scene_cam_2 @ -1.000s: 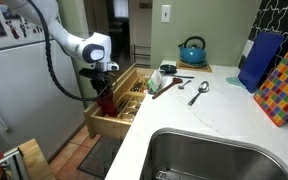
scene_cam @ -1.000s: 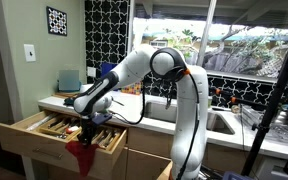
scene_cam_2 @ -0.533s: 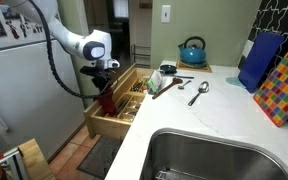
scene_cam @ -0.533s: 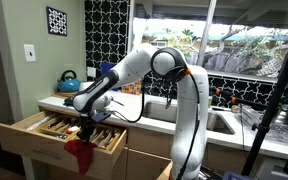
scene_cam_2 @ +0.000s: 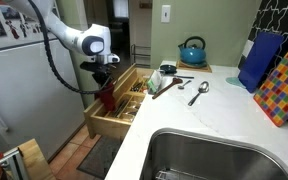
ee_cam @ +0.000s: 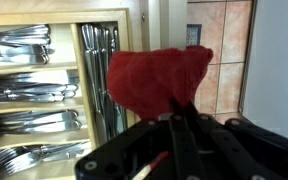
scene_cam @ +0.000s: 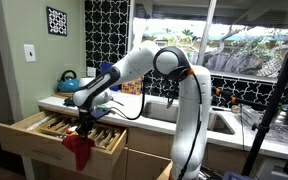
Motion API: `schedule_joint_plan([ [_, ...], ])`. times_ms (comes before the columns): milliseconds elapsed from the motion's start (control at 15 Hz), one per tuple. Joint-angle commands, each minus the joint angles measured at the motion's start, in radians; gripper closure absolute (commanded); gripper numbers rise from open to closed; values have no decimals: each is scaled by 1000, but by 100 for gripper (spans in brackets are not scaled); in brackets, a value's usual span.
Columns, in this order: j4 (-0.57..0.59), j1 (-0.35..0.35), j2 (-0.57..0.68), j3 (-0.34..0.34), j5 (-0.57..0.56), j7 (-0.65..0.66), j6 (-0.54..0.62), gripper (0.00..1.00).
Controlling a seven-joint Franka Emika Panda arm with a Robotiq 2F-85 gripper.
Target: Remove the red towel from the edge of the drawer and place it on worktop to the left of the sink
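Note:
The red towel (scene_cam: pixel 79 150) hangs from my gripper (scene_cam: pixel 84 130) over the front edge of the open wooden drawer (scene_cam: pixel 29 142). In another exterior view the towel (scene_cam_2: pixel 106 98) dangles under the gripper (scene_cam_2: pixel 103 80) over the drawer's front edge. In the wrist view the towel (ee_cam: pixel 154 78) bunches just ahead of the shut fingers (ee_cam: pixel 176 122), with cutlery compartments (ee_cam: pixel 34 90) to the left. The worktop (scene_cam_2: pixel 199 115) lies beside the sink (scene_cam_2: pixel 224 155).
A blue kettle (scene_cam_2: pixel 192 50), a spoon (scene_cam_2: pixel 199 92), utensils (scene_cam_2: pixel 169 84) and a colourful board (scene_cam_2: pixel 284 85) sit on the worktop. The drawer holds much cutlery. A tripod (scene_cam: pixel 269 110) stands near the counter. Tiled floor lies below the drawer (ee_cam: pixel 219 50).
My gripper has risen a little with the towel, lifting it higher against the drawer's front edge.

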Motion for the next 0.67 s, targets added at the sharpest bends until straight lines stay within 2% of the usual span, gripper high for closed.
schedule_joint_plan([
  [0, -23, -2, -133, -6, -17, -2, -83, 99],
  [333, -19, -25, -276, -50, -56, 25, -169, 99],
  [400, 5, -6, -216, -39, -30, 6, -145, 94],
  [600, 1, -19, -266, -58, -35, 7, -160, 94],
])
